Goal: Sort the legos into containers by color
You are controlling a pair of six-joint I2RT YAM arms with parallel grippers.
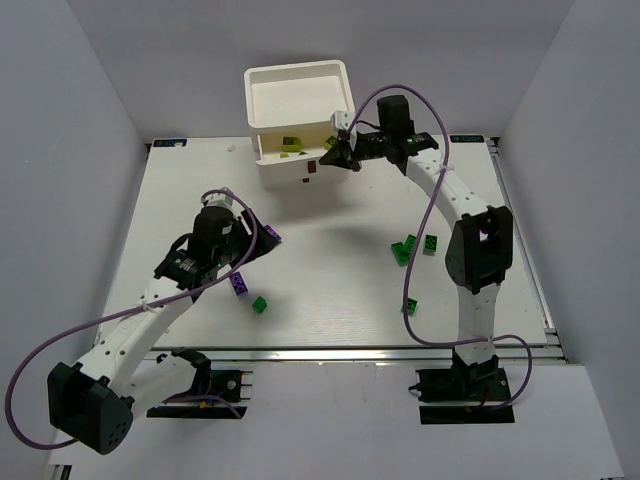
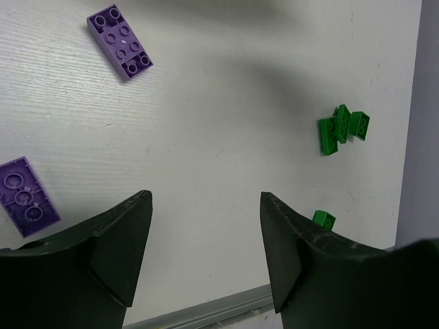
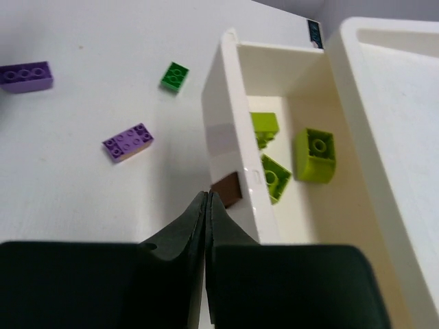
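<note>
Legos (image 3: 315, 156), yellow-green, in open white drawer (image 3: 219, 116)

4 yellow-green legos (image 3: 315, 154) lie inside the pulled-out white drawer (image 3: 221, 123).

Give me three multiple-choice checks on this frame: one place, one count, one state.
1. The yellow-green bricks lie:
A) in the open drawer
B) loose on the table
C) in the top tray

2. How many purple bricks does the left wrist view show?
A) none
B) five
C) two

3. The left gripper is:
A) shut on a purple brick
B) open and empty
C) shut and empty

Key:
1 A, the right wrist view shows them inside the pulled-out drawer.
2 C, one lies at upper left and one at the left edge.
3 B, its fingers stand apart with nothing between them.
</note>
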